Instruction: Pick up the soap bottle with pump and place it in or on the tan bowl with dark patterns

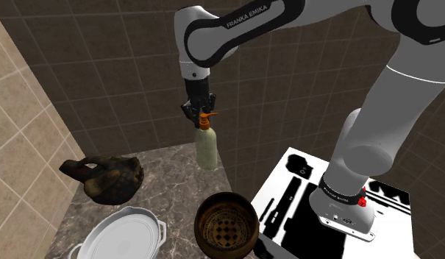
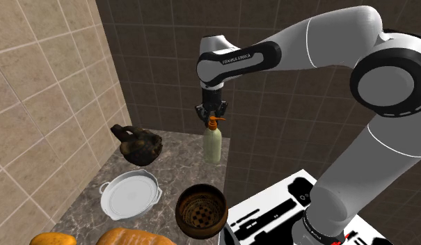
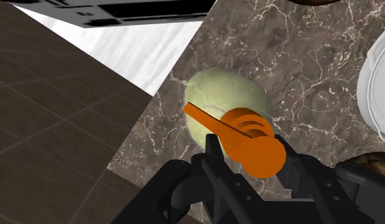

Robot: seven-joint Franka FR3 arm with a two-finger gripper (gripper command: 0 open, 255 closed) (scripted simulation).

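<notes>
Gripper pinches the orange pump of the pale green soap bottle, upright at the counter's far edge; contact with the counter is unclear. In the shoulder view, the brown patterned bowl sits at six o'clock from the bottle and a white dish at seven.

Home kitchen corner, tan tiled wall meeting brown tiled wall, dark veined marble counter; white casserole dish, patterned brown bowl, bread loaves on it
</notes>
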